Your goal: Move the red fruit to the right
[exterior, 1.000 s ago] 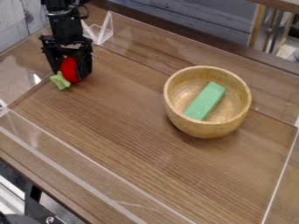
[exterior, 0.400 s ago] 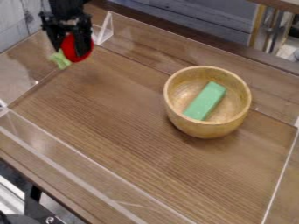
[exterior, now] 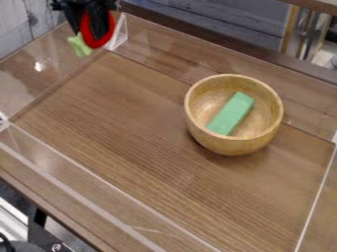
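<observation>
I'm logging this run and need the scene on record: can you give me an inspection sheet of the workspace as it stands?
Surface: wooden table, bare wood grain, ringed by a low clear plastic wall.
Job's things: red fruit with its green leafy tip, lifted off the table at the far left, between the gripper's fingers.
Clutter: wooden bowl on the right, holding a green rectangular block.
Grippers: gripper at the top left edge of the view, closed on the red fruit, only partly in view.
Cables: black cable curving at the bottom left corner of the view.
Surroundings: grey furniture beyond the far wall, too blurred to name.
</observation>
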`<state>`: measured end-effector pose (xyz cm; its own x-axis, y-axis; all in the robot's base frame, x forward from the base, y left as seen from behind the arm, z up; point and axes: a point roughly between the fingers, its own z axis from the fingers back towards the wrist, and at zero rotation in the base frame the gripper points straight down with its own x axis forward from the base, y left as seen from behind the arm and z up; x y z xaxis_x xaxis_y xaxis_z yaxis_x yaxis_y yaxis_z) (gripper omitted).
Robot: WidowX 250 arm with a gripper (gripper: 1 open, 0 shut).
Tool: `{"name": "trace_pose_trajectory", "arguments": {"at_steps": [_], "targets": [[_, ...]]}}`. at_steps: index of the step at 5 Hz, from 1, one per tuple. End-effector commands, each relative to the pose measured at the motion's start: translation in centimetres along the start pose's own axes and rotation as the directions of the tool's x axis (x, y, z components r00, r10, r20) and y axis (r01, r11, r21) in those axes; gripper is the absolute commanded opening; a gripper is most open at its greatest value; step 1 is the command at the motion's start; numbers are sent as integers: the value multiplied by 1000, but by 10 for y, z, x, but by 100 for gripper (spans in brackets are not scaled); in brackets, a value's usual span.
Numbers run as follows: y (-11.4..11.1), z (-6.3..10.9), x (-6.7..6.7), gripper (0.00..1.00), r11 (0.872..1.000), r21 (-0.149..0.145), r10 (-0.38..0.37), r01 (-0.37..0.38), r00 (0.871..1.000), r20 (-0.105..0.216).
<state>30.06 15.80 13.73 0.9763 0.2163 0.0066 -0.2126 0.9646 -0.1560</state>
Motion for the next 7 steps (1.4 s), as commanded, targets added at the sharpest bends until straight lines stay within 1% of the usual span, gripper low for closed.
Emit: {"name": "trace_pose_trajectory", "arguments": {"at_steps": [1,2,4,5,7], "targets": [[-21,38,-6,0,1000,2,-23,23,997,77],[-39,47,-18,0,999,-14,-34,35,996,84],[-76,49,-33,0,999,-40,-9,12,998,68],[-88,53,-49,0,997,-54,-60,63,997,55],[-107,63,-78,0,985,-80,-151,154,988,35]]}}
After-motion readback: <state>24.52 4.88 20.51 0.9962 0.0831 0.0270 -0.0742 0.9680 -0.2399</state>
